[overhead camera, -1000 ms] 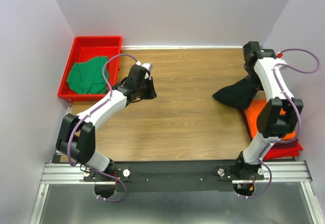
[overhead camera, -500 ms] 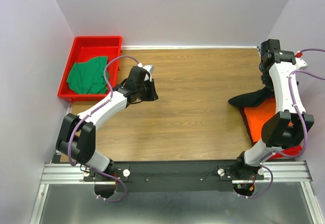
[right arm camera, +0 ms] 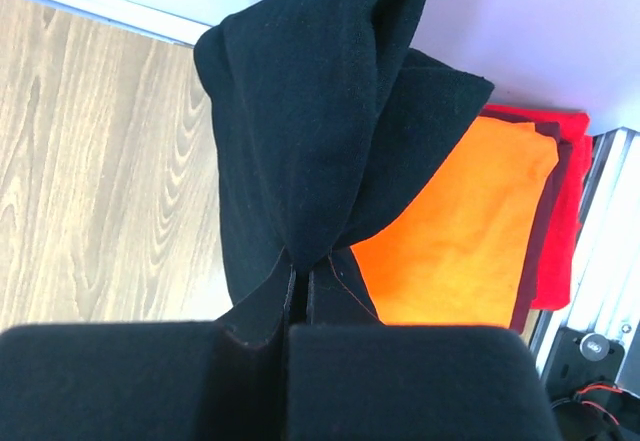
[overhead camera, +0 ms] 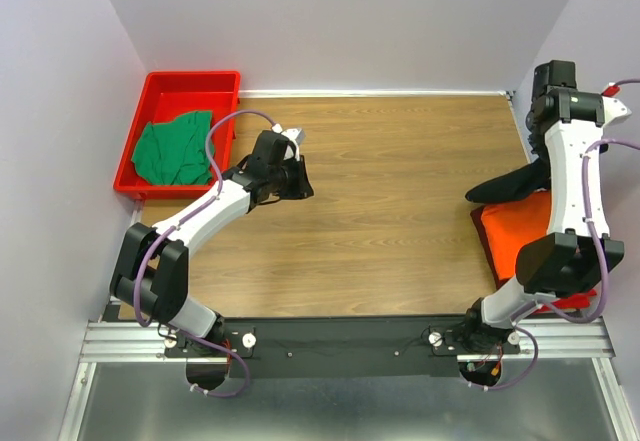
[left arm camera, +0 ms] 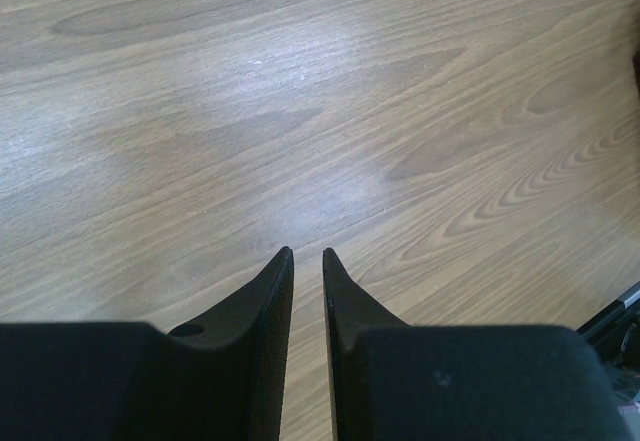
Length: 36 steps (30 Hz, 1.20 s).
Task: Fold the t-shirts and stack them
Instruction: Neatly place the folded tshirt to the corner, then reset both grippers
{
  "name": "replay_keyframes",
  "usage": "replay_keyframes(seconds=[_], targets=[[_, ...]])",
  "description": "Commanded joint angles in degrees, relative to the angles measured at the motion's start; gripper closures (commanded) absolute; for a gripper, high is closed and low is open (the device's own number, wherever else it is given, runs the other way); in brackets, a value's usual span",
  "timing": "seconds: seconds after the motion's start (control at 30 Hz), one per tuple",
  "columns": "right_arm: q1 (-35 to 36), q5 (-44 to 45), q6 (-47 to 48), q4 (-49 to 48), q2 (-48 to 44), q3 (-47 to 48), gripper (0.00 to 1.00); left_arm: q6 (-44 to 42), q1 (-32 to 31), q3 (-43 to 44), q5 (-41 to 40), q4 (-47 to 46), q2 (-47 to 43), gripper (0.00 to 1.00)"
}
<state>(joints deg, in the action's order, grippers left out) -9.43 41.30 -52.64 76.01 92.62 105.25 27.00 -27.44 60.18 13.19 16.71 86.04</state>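
My right hand (right arm camera: 300, 283) is clamped on a fold of the black shirt (right arm camera: 310, 111), which hangs bunched from it. The shirt's lower end is over the far left corner of the orange shirt (right arm camera: 455, 231). The orange shirt lies folded flat on a red layer (right arm camera: 565, 211) at the right edge of the bench (overhead camera: 400, 161). My left hand (left arm camera: 308, 261), well left of the orange shirt, hovers over bare wood, its fingers a narrow slit apart with nothing between them. Beyond it, farthest from the orange shirt, the green shirt (overhead camera: 175, 149) lies crumpled in the red tray (overhead camera: 190, 81).
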Motion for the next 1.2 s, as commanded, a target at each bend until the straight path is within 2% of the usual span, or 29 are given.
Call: replay_keyframes(seconds=[0.0,0.33,0.57,0.6,0.63,0.7,0.73,0.93,1.17], targets=[[-0.68,3.87,0.44,1.33,-2.62,1.62,1.0,-0.9,0.2,-0.51,1.75,-1.06,-0.88,0.75],[-1.12,4.67,-1.5,3.53,-10.61,-6.01,0.99,-0.55,0.2,-1.12,3.07,-1.68,-0.87,0.75],[-1.29,0.37,-3.78,3.53,-19.38,-20.76,0.98,-0.37,0.2,-1.73,4.56,-2.21,-0.79,0.75],[-1.2,0.1,-3.52,3.53,-20.54,-21.92,0.94,-0.37,0.2,-1.82,4.82,-2.38,-0.79,0.75],[-1.29,-0.16,-3.26,3.53,-21.59,-23.24,0.81,-0.37,0.2,-1.91,5.26,-2.47,-0.87,0.75],[-1.29,-0.6,-2.38,3.53,-24.92,-25.18,0.34,-0.37,0.11,-2.17,5.79,-2.65,-0.87,0.75],[-1.29,-0.52,-0.64,3.62,-25.9,-26.49,0.01,-0.37,0.19,-2.18,6.32,-2.91,-0.96,0.75],[-1.2,-5.34,5.25,1.0,-28.98,-26.76,0.0,-0.11,0.02,-2.26,7.99,-3.79,-1.14,0.74],[-1.29,-21.06,12.12,-14.73,-34.08,-33.17,0.0,-0.2,0.02,-3.05,7.11,-3.97,-3.33,0.74]])
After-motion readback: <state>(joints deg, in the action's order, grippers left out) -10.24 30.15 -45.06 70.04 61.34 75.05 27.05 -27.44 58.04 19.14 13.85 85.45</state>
